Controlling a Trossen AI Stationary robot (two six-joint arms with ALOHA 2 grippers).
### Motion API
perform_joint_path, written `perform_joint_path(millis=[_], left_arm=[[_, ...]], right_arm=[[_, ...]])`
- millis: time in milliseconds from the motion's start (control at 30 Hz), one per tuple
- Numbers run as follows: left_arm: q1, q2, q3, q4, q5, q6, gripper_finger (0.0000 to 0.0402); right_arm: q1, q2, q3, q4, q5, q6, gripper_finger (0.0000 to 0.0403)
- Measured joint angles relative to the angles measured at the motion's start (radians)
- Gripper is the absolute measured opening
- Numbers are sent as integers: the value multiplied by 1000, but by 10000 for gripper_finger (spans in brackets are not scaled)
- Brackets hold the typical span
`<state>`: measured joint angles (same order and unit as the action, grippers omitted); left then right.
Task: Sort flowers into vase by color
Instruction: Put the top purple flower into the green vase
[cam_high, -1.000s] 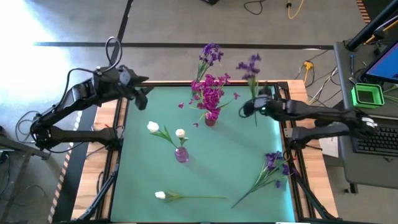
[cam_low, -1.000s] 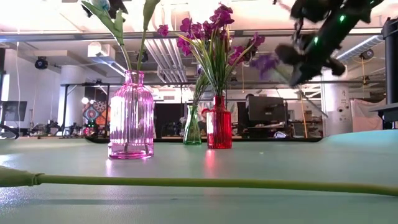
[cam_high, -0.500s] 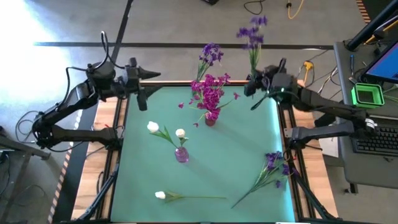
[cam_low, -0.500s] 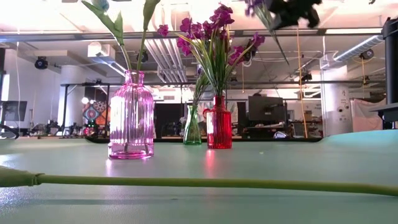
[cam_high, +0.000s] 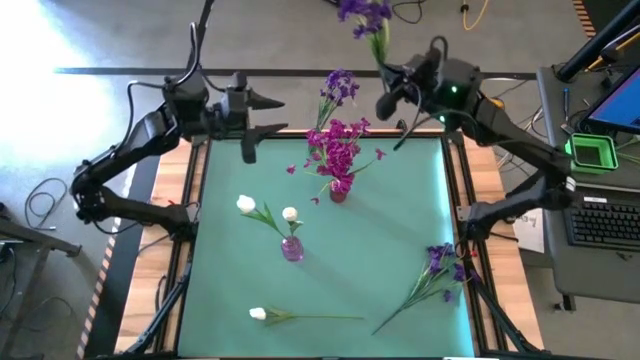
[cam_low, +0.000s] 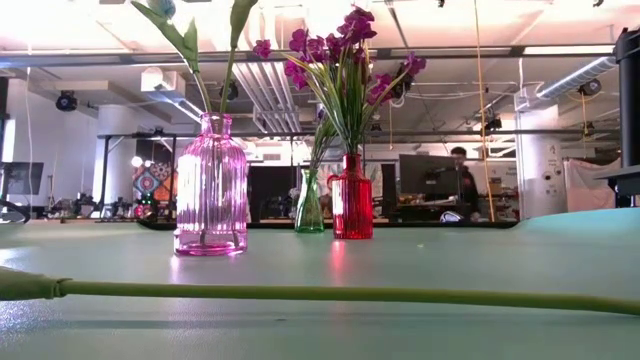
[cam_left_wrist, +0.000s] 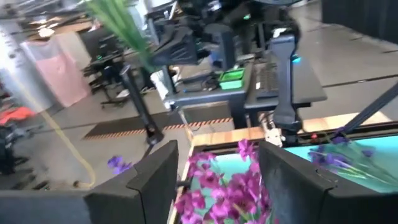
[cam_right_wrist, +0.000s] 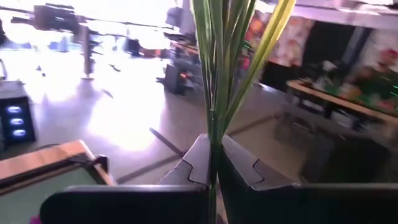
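Pinched between the pressed-together fingers (cam_right_wrist: 186, 171) of the right gripper (cam_high: 392, 98), a purple flower (cam_high: 364, 12) stood nearly upright, its green stem running straight up out of the seam between the two dark fingers and its violet cluster well above them, beyond the far edge of the table (cam_high: 400, 250). That gripper hung high near the far right corner. Just inside the far edge, a green vase (cam_low: 309, 203) already held one purple stem (cam_high: 338, 87), and close in front of it a red vase (cam_low: 351, 198) carried the magenta flowers (cam_high: 338, 148). Nearer the middle, a pink vase (cam_low: 211, 187) held two white buds (cam_high: 267, 213). Another white bud (cam_high: 258, 314) lay flat near the front edge, its long stem (cam_low: 330, 293) stretching across the low view. A bunch of purple flowers (cam_high: 441, 262) lay on the mat at the right side, well apart from both grippers.

The left gripper (cam_high: 262, 126) hovered over the far left corner with its fingers (cam_left_wrist: 155, 180) spread apart and nothing between them; past them the left wrist view showed the magenta cluster and the right arm beyond
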<state>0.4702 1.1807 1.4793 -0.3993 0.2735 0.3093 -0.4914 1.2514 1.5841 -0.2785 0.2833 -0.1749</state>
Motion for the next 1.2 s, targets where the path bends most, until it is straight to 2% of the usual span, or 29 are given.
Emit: perform_joint_path(millis=[133,300,500,667,800,967,1200], left_arm=[[47,40,29,2,101,13,216],[124,76,33,29,128,38,232],[220,115,32,98,228,49,243],[267,163,32,222,325,45,243],[276,221,32,351,434,3,243],[276,303,33,528,453,-85,243],[304,333,114,424,514,-110,243]], right_arm=[[-48,52,63,0,-89,-28,13],[-124,101,117,0,-212,-37,13],[-232,155,156,29,-379,-57,13],[-324,199,140,156,-634,-55,13],[-345,249,119,261,-779,-45,13],[-337,288,128,313,-811,-45,13],[-365,226,129,183,-807,-85,13]])
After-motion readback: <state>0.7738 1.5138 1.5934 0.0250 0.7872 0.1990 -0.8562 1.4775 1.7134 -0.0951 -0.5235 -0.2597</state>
